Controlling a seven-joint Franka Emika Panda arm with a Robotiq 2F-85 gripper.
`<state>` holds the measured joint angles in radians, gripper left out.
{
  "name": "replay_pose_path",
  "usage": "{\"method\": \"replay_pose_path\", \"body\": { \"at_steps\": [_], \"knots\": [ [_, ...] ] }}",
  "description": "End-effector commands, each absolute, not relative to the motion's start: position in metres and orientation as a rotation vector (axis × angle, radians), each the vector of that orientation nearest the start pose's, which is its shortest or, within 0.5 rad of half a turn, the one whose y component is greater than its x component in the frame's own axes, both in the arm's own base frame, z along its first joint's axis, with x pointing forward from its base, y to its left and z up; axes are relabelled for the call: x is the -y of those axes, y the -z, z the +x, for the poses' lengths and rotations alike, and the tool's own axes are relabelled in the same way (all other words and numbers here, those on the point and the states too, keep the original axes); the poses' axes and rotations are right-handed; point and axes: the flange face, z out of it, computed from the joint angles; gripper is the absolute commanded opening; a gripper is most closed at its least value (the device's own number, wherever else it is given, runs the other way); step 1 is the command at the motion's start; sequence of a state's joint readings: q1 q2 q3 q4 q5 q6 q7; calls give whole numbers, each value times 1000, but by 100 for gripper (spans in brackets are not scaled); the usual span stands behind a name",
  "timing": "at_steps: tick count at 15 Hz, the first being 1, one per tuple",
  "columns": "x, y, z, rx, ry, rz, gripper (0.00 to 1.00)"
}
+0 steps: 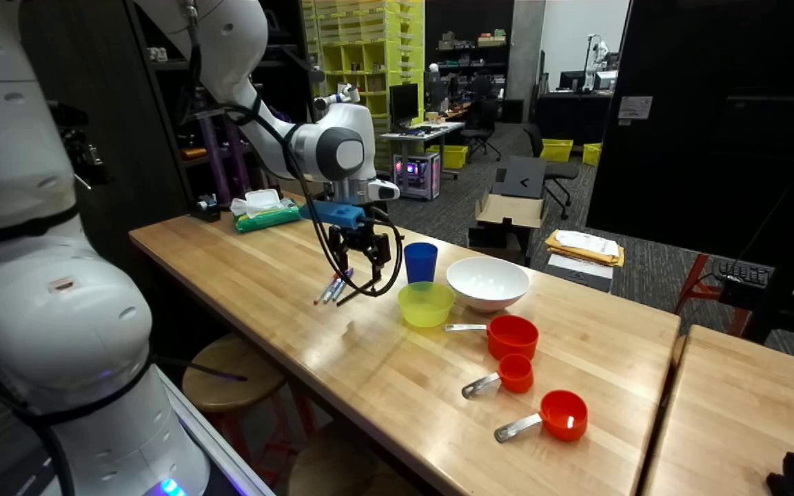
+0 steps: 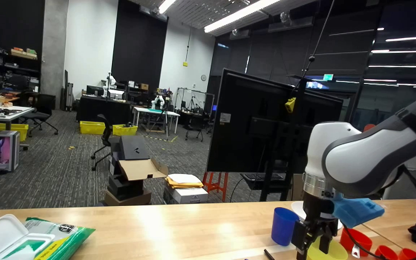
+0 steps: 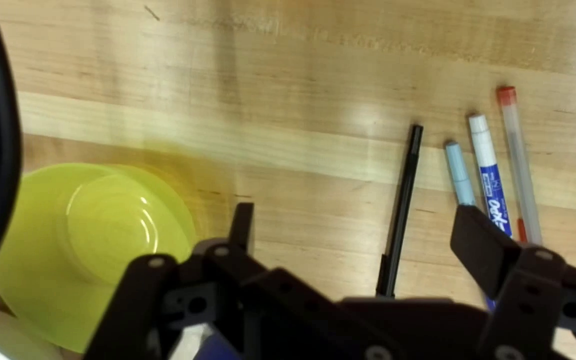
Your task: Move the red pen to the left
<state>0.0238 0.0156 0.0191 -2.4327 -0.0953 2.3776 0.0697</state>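
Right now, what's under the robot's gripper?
Under the open gripper, the wrist view shows a black pen. One finger partly covers the Expo marker; anything beneath the gripper's body is hidden.

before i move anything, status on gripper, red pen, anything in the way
Gripper open, nothing held. Red pen lying loose, ungripped. White-blue marker close on its left in wrist view, may crowd a grasp.

Place, from where I stand: robotics lab. Nearest, a white robot arm (image 1: 32,172) at a wood-topped table (image 1: 252,272). Across the grey carpet (image 2: 70,151), a white arm (image 2: 110,82) at a black-covered desk (image 2: 103,110) and another white arm (image 2: 158,102) on a white table (image 2: 173,113); arm count: 3. Also noted: computer tower (image 1: 416,176) with lit interior, yellow compartment shelving (image 1: 397,52), yellow floor bins (image 2: 92,127), strip lights (image 2: 242,15) overhead.
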Motion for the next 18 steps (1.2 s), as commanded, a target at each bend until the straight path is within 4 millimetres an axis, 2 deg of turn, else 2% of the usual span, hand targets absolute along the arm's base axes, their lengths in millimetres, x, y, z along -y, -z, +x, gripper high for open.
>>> {"method": "replay_pose_path", "body": {
  "at_steps": [1, 11, 16, 17, 18],
  "knots": [
    [-13, -315, 463, 26, -125, -3216, 100],
    [9, -350, 439, 7, -71, -3224, 100],
    [31, -362, 420, 13, -57, -3216, 100],
    [23, -352, 437, -11, -73, -3208, 100],
    [27, -354, 434, -12, -68, -3207, 100]
  ]
}}
